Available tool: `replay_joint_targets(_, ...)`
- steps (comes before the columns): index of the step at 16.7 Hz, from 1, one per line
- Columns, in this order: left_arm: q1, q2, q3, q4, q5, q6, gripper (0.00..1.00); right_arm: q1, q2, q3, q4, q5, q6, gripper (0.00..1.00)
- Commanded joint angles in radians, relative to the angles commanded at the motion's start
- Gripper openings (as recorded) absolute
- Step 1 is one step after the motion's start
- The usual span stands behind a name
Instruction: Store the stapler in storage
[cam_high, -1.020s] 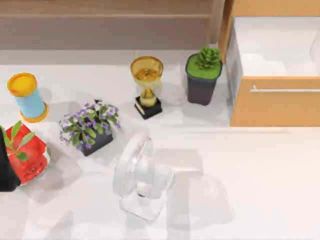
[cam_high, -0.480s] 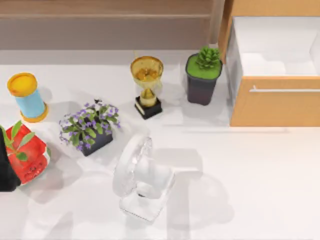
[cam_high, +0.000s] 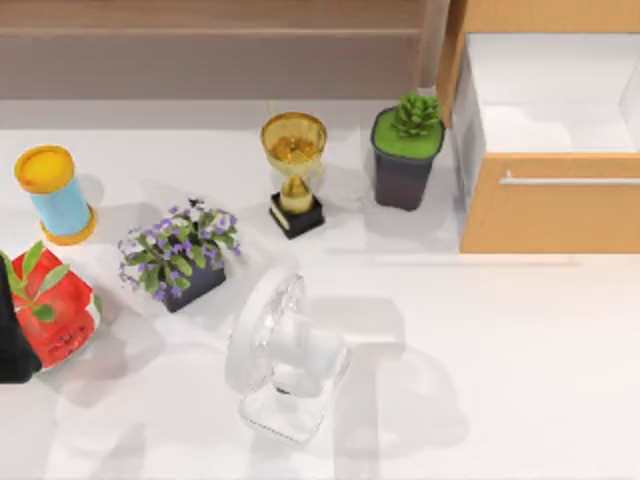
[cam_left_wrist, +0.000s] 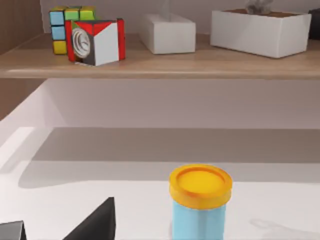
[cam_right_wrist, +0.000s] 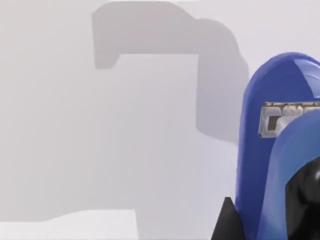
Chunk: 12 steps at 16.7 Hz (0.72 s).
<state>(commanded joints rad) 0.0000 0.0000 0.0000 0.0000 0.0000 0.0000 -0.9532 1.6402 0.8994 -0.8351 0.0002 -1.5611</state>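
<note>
At nine o'clock in the top view a blue cylinder with a yellow lid (cam_high: 55, 195) stands, with a red pot holding a green sprig (cam_high: 55, 310) below it at the left edge and the parked left arm's dark body (cam_high: 12, 335) beside that; in the left wrist view the left gripper (cam_left_wrist: 62, 225) is seen as two dark fingertips spread apart with nothing between them. Toward the centre are a purple-flowered plant (cam_high: 178, 252), a gold trophy cup on a black base (cam_high: 294, 170) and a white desk fan (cam_high: 285, 355), then a green succulent in a dark pot (cam_high: 405, 150). At two o'clock the light-wood drawer with a silver bar handle (cam_high: 545, 215) is pulled out, its white inside showing. In the right wrist view the glossy blue stapler (cam_right_wrist: 277, 150) is seen close against the right gripper's black finger (cam_right_wrist: 227, 222) and appears to be held, though the finger spacing cannot be told. A slip is judged possible if the hold is shallow, or a strike on the drawer front if the carry runs low
</note>
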Motion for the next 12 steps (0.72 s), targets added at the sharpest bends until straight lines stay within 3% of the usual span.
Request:
replay_joint_targets(3,0.000,0.000,0.000,0.000,0.000,0.000,1.00,0.020,0.001,0.030,0.009,-0.001,0.030,0.00)
replay_joint_targets(6,0.000,0.000,0.000,0.000,0.000,0.000,1.00,0.101,0.008,0.148,0.033,-0.004,0.153,0.00)
replay_joint_targets(12,0.000,0.000,0.000,0.000,0.000,0.000,1.00,0.392,0.094,0.515,0.029,-0.024,0.619,0.00)
